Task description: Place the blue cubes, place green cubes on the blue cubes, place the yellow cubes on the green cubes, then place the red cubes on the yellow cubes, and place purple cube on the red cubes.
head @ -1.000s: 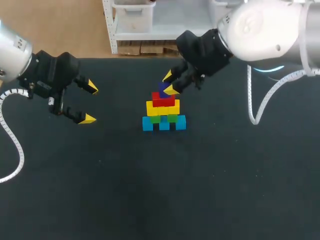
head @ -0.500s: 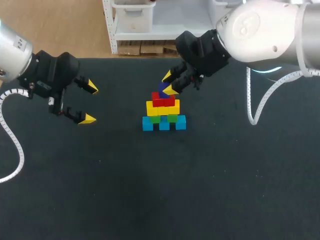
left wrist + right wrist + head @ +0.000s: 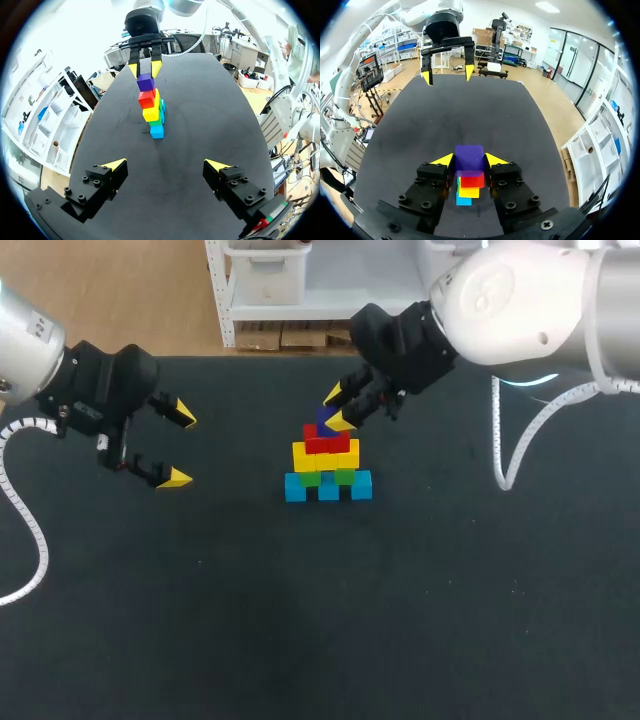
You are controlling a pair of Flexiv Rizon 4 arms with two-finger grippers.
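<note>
- left pincer [image 3: 182,447] spread wide, holding nothing, over the tabletop [image 3: 400,620] near its left edge, well apart from the stack
- stack mid-tabletop, toward the far edge: blue cubes [image 3: 328,487] at the base, then green cubes [image 3: 327,477], yellow cubes [image 3: 325,456], red cubes [image 3: 327,442]
- purple cube [image 3: 324,421] on top of the red cubes, gripped by the right pincer [image 3: 337,407], one fingertip on each side
</note>
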